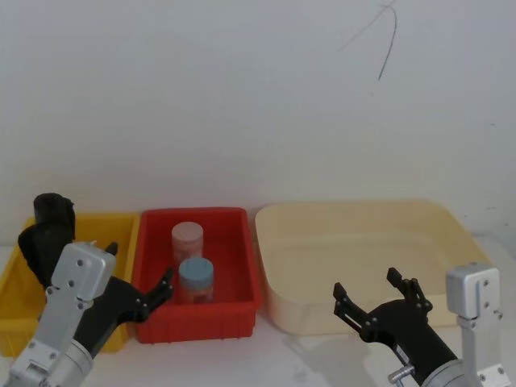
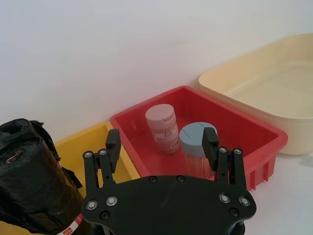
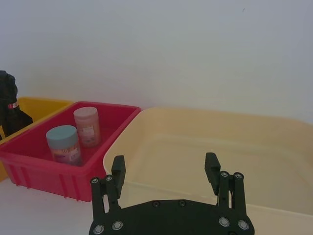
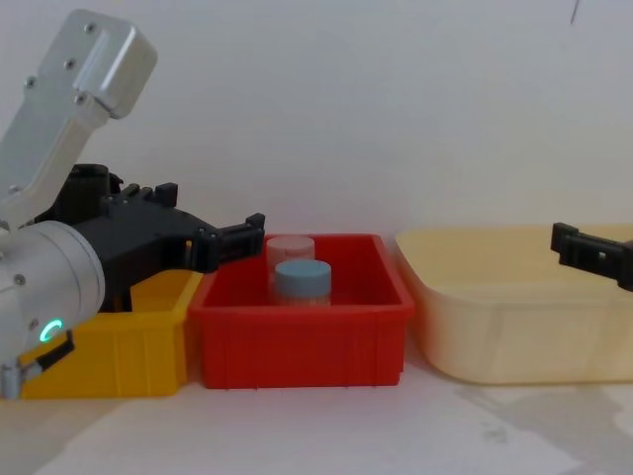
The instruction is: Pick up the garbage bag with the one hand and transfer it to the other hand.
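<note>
The garbage bag [image 2: 34,191] is a black roll with a red-and-white label band, standing in the yellow bin [image 2: 83,142]. In the head view the black plastic [image 1: 47,230] rises at the bin's far left, and I cannot separate one roll from another there. My left gripper [image 1: 137,270] [image 2: 162,142] [image 4: 213,213], on the green-ringed arm, hangs open just right of the bag, over the edge between the yellow and red bins, holding nothing. My right gripper [image 1: 367,286] [image 3: 165,166] is open and empty in front of the cream tub.
A red bin [image 1: 242,266] in the middle holds a blue-lidded jar [image 1: 196,278] and a pink-lidded jar [image 1: 187,238]. A large cream tub [image 1: 451,234] stands to the right. A white wall rises close behind all three containers.
</note>
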